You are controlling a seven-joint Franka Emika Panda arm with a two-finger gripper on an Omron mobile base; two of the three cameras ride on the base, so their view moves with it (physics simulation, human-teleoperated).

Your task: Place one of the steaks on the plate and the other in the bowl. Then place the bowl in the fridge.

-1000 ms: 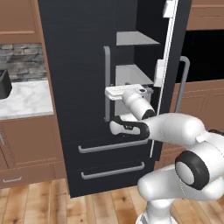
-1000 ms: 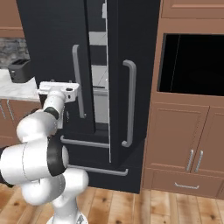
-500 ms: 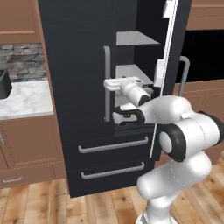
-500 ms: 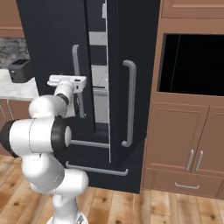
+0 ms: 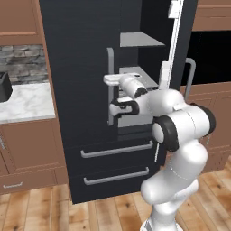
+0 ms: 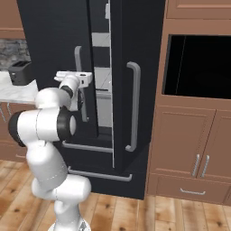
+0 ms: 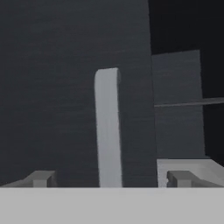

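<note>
The black fridge stands ahead with its left door closed and its right door swung open, showing grey shelves inside. My gripper is at the upper part of the left door's long grey handle. In the hand view the handle rises between the two fingertips, and the gripper is open in front of it, its pads apart from the bar. The steaks, the plate and the bowl are out of view.
Two lower drawers sit under the doors. A marble counter with a dark appliance lies to the left. The black wall oven in wood cabinets stands right of the open door, whose handle faces outward.
The hand has risen a little and moved in toward the left door's handle, while the elbow has folded closer to the fridge. The doors have not moved.
</note>
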